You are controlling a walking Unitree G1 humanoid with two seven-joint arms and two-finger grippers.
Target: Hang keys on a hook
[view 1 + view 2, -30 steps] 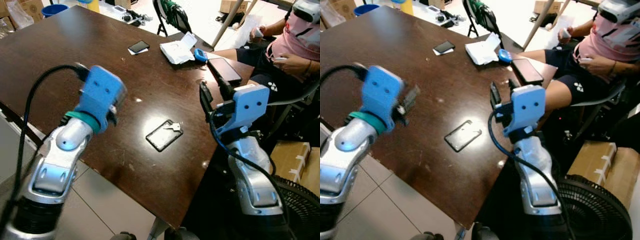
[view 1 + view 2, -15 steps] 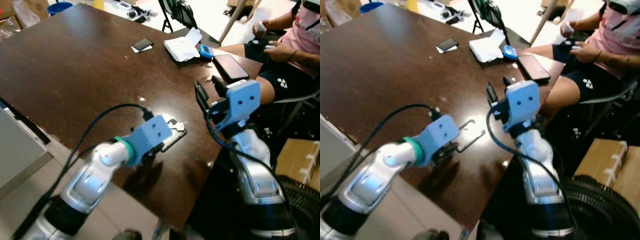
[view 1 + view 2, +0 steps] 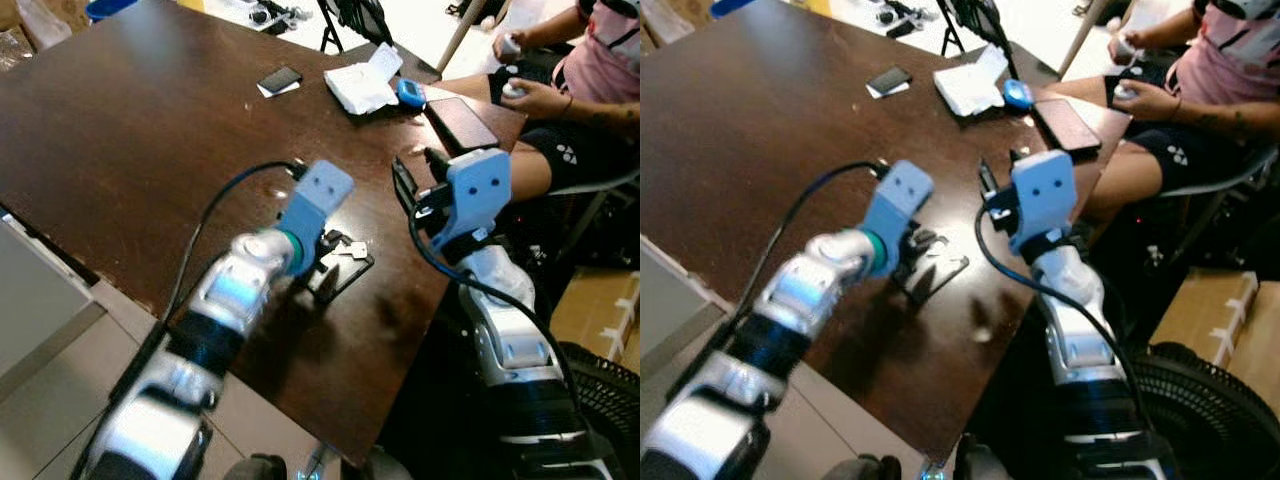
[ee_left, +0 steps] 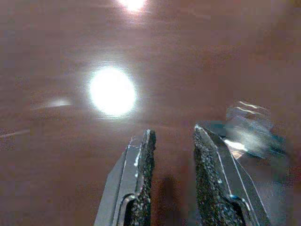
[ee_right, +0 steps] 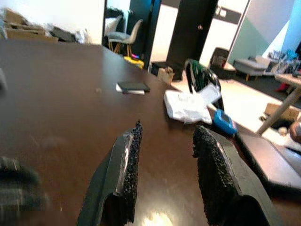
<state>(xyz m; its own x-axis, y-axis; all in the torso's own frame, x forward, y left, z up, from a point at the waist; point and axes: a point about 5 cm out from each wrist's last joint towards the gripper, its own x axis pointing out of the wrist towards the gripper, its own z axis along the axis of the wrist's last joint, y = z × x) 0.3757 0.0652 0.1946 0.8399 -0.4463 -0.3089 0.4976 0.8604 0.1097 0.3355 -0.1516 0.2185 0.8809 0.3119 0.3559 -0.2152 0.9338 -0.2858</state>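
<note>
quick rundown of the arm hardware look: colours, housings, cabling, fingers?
Both arms are silver with black joints. The left gripper and right gripper each have a light-blue boxy wrist housing; the left has a teal collar. Black cables loop to each housing. Fingers are long, black, with rough textured pads.

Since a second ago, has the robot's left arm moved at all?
Yes. The left gripper has swung from up at the table's near-left edge, forward and down, to the keys on the clear card holder on the table; fingers apart.
</note>
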